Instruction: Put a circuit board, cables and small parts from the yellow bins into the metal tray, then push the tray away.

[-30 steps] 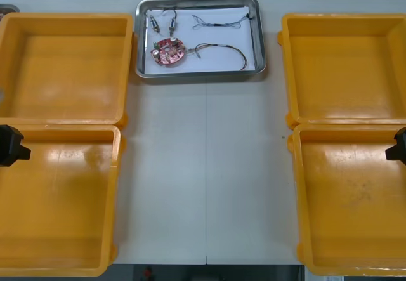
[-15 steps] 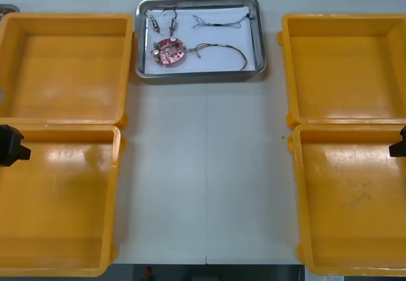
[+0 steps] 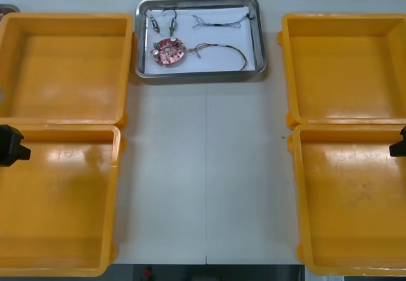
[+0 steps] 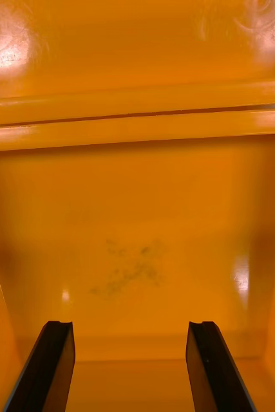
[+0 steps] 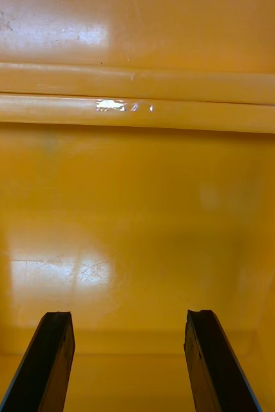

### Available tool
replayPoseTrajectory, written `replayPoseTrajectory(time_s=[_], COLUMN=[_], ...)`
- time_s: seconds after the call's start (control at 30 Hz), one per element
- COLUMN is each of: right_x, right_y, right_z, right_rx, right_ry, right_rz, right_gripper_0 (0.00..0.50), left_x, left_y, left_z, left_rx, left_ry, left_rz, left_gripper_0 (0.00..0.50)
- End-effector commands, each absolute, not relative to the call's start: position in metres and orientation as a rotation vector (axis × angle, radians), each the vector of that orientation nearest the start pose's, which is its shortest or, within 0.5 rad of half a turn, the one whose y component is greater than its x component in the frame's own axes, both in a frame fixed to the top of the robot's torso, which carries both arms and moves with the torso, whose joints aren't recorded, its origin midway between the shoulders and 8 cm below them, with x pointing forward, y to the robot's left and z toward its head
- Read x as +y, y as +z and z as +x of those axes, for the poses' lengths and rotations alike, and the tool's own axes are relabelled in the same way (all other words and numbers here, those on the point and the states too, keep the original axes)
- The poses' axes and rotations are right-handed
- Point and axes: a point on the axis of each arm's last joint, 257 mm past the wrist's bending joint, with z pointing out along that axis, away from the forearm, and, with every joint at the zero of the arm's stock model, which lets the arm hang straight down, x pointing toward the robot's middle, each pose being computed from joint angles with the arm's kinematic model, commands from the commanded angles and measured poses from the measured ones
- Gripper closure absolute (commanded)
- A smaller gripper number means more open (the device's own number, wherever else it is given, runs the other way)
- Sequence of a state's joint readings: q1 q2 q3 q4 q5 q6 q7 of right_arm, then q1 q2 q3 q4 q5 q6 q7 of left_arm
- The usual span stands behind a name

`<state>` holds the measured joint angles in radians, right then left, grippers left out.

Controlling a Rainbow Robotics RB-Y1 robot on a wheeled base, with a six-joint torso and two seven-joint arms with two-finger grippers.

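A: Entry, left side first. Where is the left hand (image 3: 9, 145)?

B: At the desk's (image 3: 206, 167) left margin, over the near-left bin (image 3: 57, 198). Fingers spread, nothing between them. Parked, I'd judge: that bin and the far-left bin (image 3: 63, 65) look bare, so there is nothing left to fetch.

A: Centre?

B: The metal tray (image 3: 259, 37) sits at the desk's far edge, between the two far bins. On its white lining are two small metal parts (image 3: 154, 23) in the far-left corner and the round red circuit board (image 3: 168, 51) just nearer. A thin cable (image 3: 219, 22) lies along the far side, and the red and yellow cable (image 3: 225, 49) runs right from the board. Loaded and lying that far out, it reads as already pushed.

A: Right side?

B: The far-right bin (image 3: 346, 65) and near-right bin (image 3: 352, 205) are bare too. The right hand (image 3: 398, 145) is at the right margin over the near one, fingers spread, empty.

A: Change against a second ago?

B: The right hand has drawn slightly further off the edge. The left hand, tray and contents are unmoved.
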<state>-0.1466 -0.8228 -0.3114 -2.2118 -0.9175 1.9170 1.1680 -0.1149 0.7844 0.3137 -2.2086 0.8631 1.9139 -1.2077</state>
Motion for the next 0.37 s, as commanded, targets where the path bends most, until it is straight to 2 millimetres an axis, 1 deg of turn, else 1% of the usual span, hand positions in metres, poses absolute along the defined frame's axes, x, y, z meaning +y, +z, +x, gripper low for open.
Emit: replayPoseTrajectory(time_s=[0.03,0.37], right_x=[-0.379,-0.379], right_y=[-0.1485,-0.1485], right_z=[0.3645,0.3645], right_rx=[2.673,2.673], right_ry=[0.007,0.007], right_rz=[0.149,0.149], right_gripper_0=[0.0,0.0], left_x=[0.3882,0.3882], left_y=[-0.1647,-0.1647], left_z=[0.3542,0.3542], left_rx=[2.697,2.697], left_ry=[0.063,0.063], left_rz=[-0.083,-0.083], left_gripper_0=[0.0,0.0])
